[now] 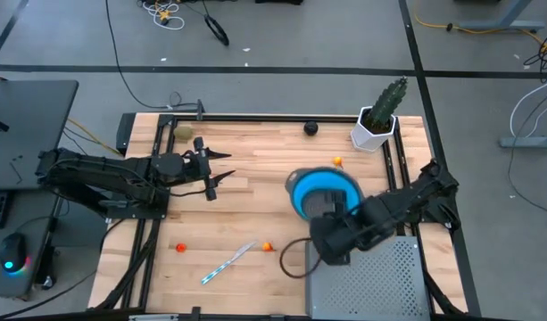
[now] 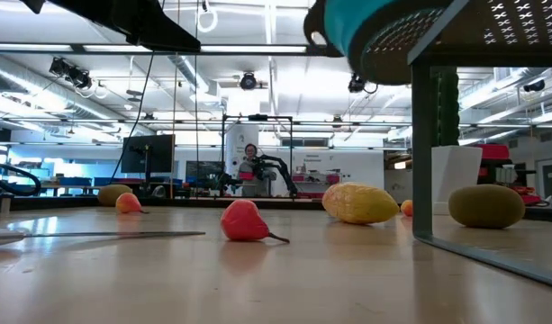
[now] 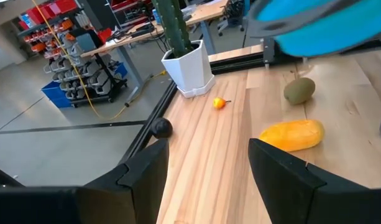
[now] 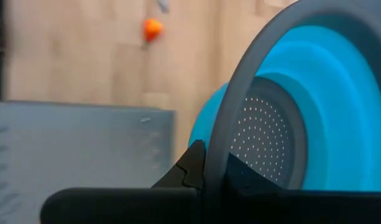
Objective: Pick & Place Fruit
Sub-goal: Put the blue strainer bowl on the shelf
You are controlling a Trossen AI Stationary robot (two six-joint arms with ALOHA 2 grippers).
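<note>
My right gripper [image 1: 325, 214] is shut on a blue colander [image 1: 322, 187] with a grey rim, held above the table's middle. Under it lie the yellow oblong fruit [image 3: 293, 135] and an olive-brown oval [image 3: 299, 90]; the colander hides both from above. My left gripper [image 1: 215, 169] is open and hovers left of the colander, touching nothing. The black ball [image 1: 310, 127] rests at the far edge, and another olive-brown piece [image 1: 182, 132] lies in the far left corner. Tiny orange-red pieces lie near the cactus [image 1: 337, 161] and toward the near edge [image 1: 180, 247] [image 1: 268, 245]. My right gripper pinches the colander's grey rim [image 4: 210, 163], one finger inside the bowl and one outside. The colander is lifted clear of the table [image 2: 384, 27] and held roughly upright, so its perforated blue inside [image 4: 265, 143] faces the wrist camera.
A green cactus in a white pot [image 1: 378, 120] stands at the far right corner. A white-and-blue stick [image 1: 228, 263] lies near the near edge. A grey perforated tray on legs [image 1: 367, 281] stands at the near right. Black rails [image 1: 255, 117] frame the tabletop.
</note>
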